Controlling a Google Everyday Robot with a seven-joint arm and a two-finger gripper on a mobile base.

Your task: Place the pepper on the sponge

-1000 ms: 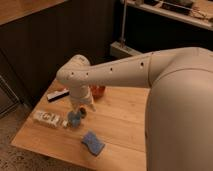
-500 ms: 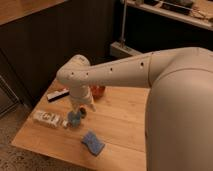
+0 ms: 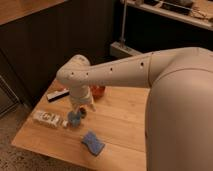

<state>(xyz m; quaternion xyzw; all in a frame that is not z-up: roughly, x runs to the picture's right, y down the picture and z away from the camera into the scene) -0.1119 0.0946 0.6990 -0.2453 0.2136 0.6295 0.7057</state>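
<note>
**While my claw (image 3: 83, 106) hangs by the cup (image 3: 75, 119), the sponge (image 3: 93, 143) has nothing on it**

Because my arm (image 3: 120, 75) reaches in from the right side of the counter (image 3: 125, 120), my claw hangs over the left half and points down. It is just above the little blue cup. The red bowl (image 3: 98, 91) sits right behind it, closer to the far edge. I point down like this so I can come at small things from the top and not bump the things next to them.

My claw is partly spread, not pressed together or pinching something.

The pepper is the hard part, because I cannot find it for sure. There is a small dark bit right under my claw. It may be the pepper, lying on the wood, but I cannot say. I can say that it is not on the sponge.

The blue sponge lies flat close to the near edge, a bit left of the middle. It is near the cup but not touching it, and its top is bare. It is flat and low with free wood all round, so I think it makes an easy bed to come down on. A white bottle (image 3: 47, 119) lies on its side by the near left corner, out of the way.
</note>
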